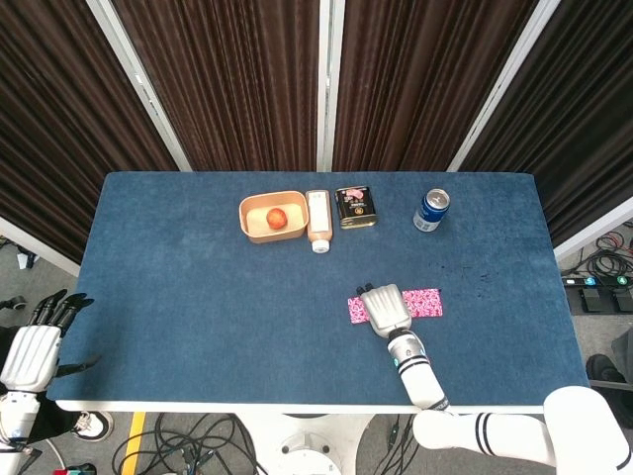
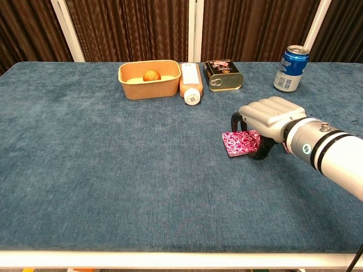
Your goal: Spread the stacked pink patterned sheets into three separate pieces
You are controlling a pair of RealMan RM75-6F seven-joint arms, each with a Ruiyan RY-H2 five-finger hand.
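Right hand (image 2: 271, 120) pinches a pink patterned sheet (image 2: 240, 141) low over the blue table (image 1: 198, 297), fingers curled around it. Another pink sheet (image 1: 426, 302) lies just beside it. Left hand (image 1: 35, 346) hangs spread, off-table.

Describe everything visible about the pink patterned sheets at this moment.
The pink patterned sheets are thin pieces printed in magenta with white flecks, lying flat on the blue table. In the head view they form a strip, one end showing left of the right robot hand and a longer part to its right. The hand rests over the middle, hiding the gap between them. In the chest view the leftmost piece sticks out under the fingers.
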